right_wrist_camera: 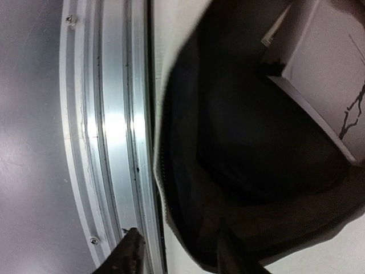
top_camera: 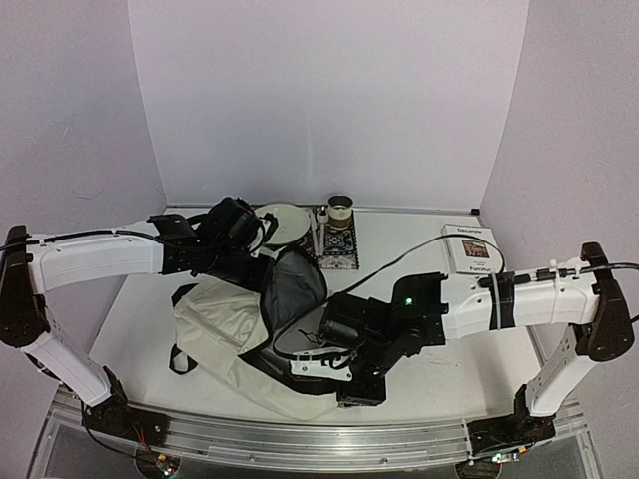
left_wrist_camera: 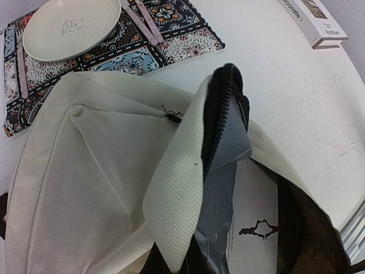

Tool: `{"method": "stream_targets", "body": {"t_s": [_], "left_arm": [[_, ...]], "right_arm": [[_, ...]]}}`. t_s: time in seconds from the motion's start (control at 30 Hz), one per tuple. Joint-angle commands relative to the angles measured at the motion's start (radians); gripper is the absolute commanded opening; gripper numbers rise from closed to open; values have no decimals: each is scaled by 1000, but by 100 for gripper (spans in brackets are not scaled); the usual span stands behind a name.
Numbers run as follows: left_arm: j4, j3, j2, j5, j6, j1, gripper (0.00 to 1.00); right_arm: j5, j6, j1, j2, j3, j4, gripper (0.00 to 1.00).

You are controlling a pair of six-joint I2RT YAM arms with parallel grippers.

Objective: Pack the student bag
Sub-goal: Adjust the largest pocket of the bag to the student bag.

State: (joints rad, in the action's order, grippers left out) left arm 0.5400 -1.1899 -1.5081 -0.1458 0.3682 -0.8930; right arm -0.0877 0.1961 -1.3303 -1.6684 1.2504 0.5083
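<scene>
One flap [left_wrist_camera: 177, 188] of the student bag [left_wrist_camera: 74, 188] was pinched by the closed left gripper [top_camera: 258, 254]; if dropped, the bag could be shut over the parted, empty right gripper [right_wrist_camera: 178, 238].

The student bag [left_wrist_camera: 85, 171] is showing cream fabric, black zip trim and grey lining. Beyond it, the placemat [left_wrist_camera: 182, 43] is displaying a floral patchwork of blue, red and black under a cream plate [left_wrist_camera: 71, 25]. The far-right book [left_wrist_camera: 311, 20] is showing white.
</scene>
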Motion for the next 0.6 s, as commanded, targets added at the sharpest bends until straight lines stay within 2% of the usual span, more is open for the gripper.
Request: {"method": "stream_targets", "body": {"t_s": [0.0, 0.1, 0.27, 0.43, 0.57], "left_arm": [[-32, 71, 73, 17, 4, 8, 5], [-32, 121, 123, 6, 9, 8, 12], [-32, 195, 175, -37, 24, 9, 26], [-32, 224, 202, -51, 19, 17, 52], [-32, 216, 231, -47, -11, 26, 74]], "right_arm": [[117, -58, -3, 54, 11, 22, 56], [220, -83, 12, 74, 36, 13, 75], [304, -123, 105, 118, 58, 2, 96], [335, -173, 239, 181, 49, -16, 98], [388, -230, 397, 213, 24, -18, 98]]}}
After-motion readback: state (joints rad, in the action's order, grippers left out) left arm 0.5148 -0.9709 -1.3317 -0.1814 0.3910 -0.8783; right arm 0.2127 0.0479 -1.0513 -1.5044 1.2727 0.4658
